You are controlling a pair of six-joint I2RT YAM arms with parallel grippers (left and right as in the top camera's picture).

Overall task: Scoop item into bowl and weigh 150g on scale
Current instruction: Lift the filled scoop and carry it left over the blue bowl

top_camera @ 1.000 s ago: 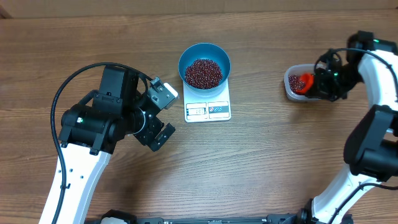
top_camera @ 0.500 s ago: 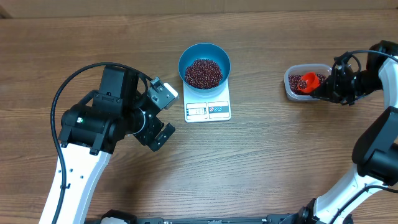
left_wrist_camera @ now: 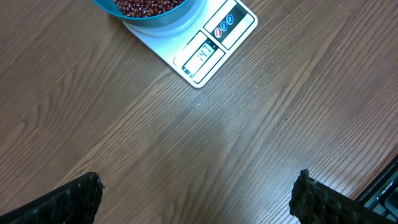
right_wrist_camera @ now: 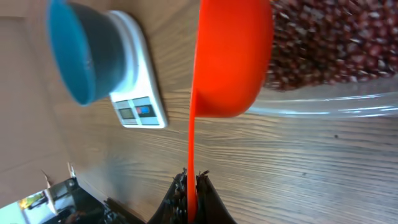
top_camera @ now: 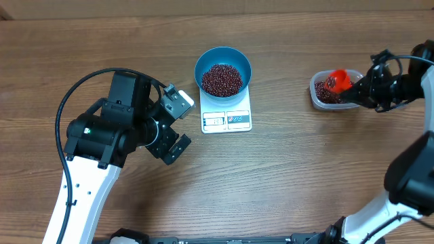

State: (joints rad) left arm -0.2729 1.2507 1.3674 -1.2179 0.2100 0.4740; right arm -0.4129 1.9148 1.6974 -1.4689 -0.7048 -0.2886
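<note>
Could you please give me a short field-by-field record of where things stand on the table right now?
bowl: on scale, holding beans
left fingers: open, empty, above bare table near scale
right fingers: shut on scoop handle
scoop: above container, which holds more beans

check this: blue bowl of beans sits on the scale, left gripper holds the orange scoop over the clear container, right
Wrong arm: the overhead view shows the right gripper holding the orange scoop over the clear container. The rest stands.
</note>
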